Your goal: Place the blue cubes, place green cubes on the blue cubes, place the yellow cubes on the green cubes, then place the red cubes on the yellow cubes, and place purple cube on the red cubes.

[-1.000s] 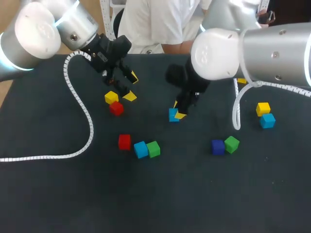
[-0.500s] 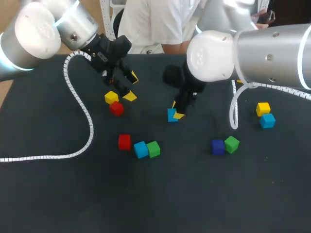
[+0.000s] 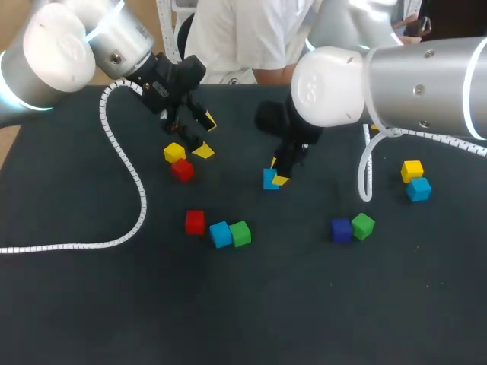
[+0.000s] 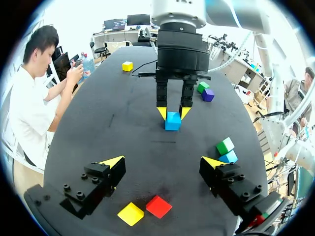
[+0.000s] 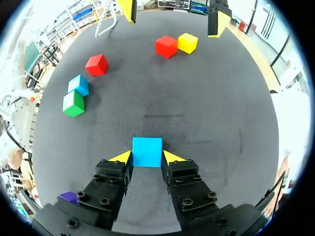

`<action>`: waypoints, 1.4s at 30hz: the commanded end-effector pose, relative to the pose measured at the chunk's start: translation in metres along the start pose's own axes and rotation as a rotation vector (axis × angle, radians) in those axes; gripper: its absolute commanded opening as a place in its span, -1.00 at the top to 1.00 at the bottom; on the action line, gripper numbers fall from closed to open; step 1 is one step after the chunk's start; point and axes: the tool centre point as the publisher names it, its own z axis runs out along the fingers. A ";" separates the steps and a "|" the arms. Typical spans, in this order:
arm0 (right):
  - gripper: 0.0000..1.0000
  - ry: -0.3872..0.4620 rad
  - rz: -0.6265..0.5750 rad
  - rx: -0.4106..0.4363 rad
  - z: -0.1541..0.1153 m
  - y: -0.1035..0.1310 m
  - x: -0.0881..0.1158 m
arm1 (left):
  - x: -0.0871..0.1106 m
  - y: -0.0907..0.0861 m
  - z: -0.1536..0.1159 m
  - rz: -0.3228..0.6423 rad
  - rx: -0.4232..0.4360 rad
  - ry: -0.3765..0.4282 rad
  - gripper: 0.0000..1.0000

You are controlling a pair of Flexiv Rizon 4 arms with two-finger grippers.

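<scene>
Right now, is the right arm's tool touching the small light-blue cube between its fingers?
Touching. The right wrist view shows the right tool with both yellow tips flush against opposite sides of the small light-blue cube, no gap.

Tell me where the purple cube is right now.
In the head view, the small purple cube sits on the dark table, right of middle, just left of a green cube.

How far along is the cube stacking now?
Done: nothing, no cube sits on another. In hand: the right end effector grips one blue cube on the table. Remaining: every layer; the green cubes, yellow cubes, red cubes and purple cube lie unstacked, and the left end effector hangs open.
</scene>
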 end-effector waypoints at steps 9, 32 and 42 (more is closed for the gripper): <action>1.00 0.004 -0.011 0.026 -0.010 0.005 -0.002 | 0.000 0.003 0.000 0.002 0.007 0.002 -1.00; 1.00 0.021 0.000 0.031 0.000 0.005 0.000 | 0.000 0.003 0.000 0.002 0.007 0.002 -1.00; 1.00 0.022 0.011 0.036 -0.001 0.004 0.001 | 0.000 0.003 0.000 0.002 0.007 0.002 -1.00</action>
